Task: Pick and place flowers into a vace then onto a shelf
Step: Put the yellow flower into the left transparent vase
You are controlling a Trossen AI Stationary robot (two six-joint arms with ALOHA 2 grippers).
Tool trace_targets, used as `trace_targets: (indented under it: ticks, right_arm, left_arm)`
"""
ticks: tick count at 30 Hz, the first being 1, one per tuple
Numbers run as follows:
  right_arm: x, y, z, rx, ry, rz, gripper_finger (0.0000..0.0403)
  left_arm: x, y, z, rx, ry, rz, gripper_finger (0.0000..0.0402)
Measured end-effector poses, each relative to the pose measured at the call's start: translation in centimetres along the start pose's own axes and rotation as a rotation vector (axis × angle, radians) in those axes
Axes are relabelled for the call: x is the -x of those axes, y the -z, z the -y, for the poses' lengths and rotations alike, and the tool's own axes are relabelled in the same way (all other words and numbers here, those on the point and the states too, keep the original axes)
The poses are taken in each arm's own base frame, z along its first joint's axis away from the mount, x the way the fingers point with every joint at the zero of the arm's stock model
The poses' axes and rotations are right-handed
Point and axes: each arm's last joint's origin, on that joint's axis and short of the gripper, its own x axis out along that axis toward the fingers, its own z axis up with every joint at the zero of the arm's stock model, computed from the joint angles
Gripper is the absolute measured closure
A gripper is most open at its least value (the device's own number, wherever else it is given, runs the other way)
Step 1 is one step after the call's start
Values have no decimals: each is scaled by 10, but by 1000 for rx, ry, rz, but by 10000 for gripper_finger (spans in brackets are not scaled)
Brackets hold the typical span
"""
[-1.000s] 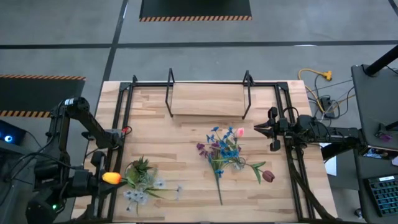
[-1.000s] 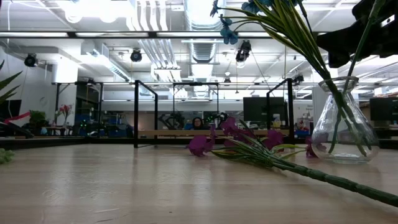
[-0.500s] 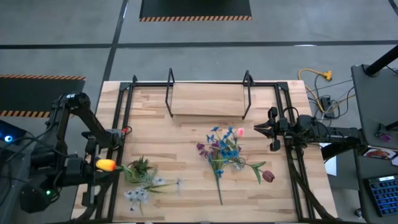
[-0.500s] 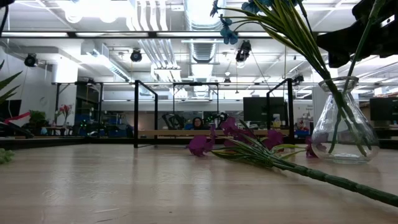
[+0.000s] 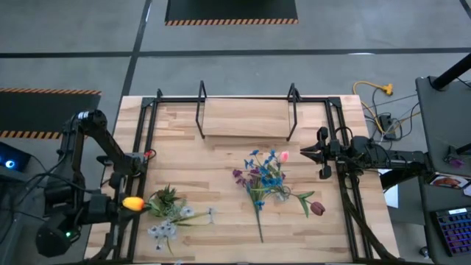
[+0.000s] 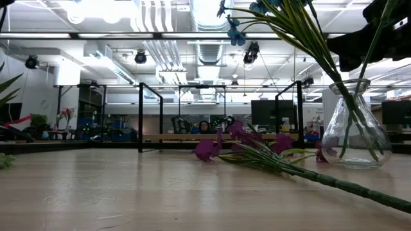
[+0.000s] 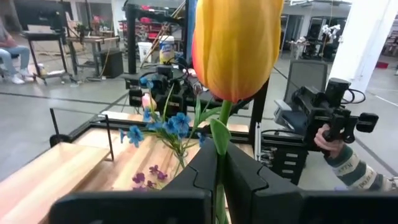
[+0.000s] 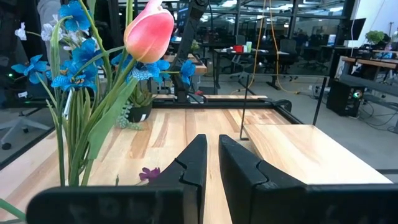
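My left gripper [image 5: 121, 205] is at the table's near left edge, shut on a yellow-orange tulip [image 5: 133, 204], whose head fills the left wrist view [image 7: 233, 43]. The clear glass vase [image 5: 277, 193] stands right of centre with blue flowers [image 5: 268, 177] and a pink tulip [image 5: 284, 156] in it; it also shows in the low view [image 6: 355, 128]. A purple flower [image 6: 257, 151] lies on the table beside the vase. A dark red tulip [image 5: 317, 208] leans out of the vase to the right. My right gripper [image 5: 305, 152] is shut and empty, far right of the vase. The wooden shelf [image 5: 246, 118] stands at the far edge. My left gripper pinches the tulip's green stem [image 7: 219, 163] between its two fingers, a little below the head. The fingers lie level and point toward the table's right side, across the stem. The head [image 7: 233, 43] stands above the fingers. The rest of the stem shows between the fingers.
A squat green potted plant [image 5: 166, 199] and loose white flowers [image 5: 163, 230] lie right of my left gripper. Black metal rails [image 5: 147, 140] frame the table. A person's hand [image 7: 329, 140] with a control handle shows beyond the table in the left wrist view.
My left gripper, still shut on the yellow tulip, has swung toward the table's far left and then come partway back toward the right and near side. The right arm has kept still.
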Motion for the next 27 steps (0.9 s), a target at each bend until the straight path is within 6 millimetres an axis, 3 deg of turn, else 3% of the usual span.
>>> trace_targets:
  ticks: [27]
  right_arm:
    - [0, 0, 0, 0, 0, 1, 369]
  left_arm:
    - [6, 9, 0, 110, 54, -44, 401]
